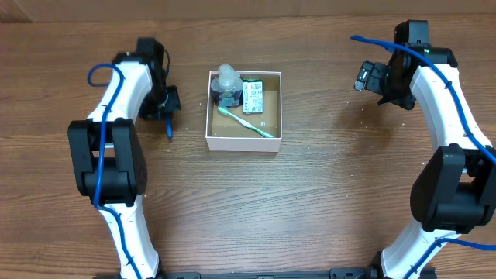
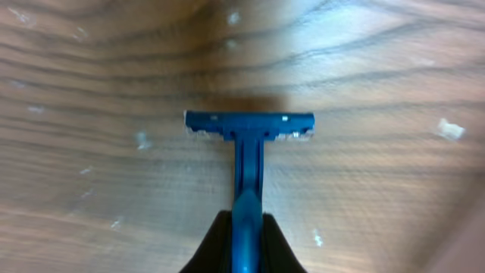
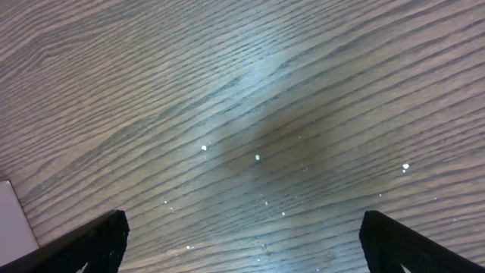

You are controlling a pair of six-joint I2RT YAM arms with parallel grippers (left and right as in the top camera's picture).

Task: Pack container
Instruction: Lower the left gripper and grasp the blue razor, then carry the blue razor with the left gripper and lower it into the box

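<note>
Overhead, the container [image 1: 242,143] sits at the centre of the bench [image 1: 310,209], holding a bottle [image 1: 227,84], packet [image 1: 252,96] and toothbrush [image 1: 248,124]. Left wrist: the left end effector [image 2: 246,231] clamps a razor [image 2: 248,129] by its thin handle, which could twist loose or snag the container wall. Right wrist: the right end effector [image 3: 242,231] is spread wide, empty.

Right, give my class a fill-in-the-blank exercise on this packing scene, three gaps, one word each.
1. The razor held in the left gripper is coloured ____.
2. The toothbrush lies ____ the container.
3. The right gripper is ____, holding nothing, above bare wood.

Missing words: blue; inside; open.
</note>
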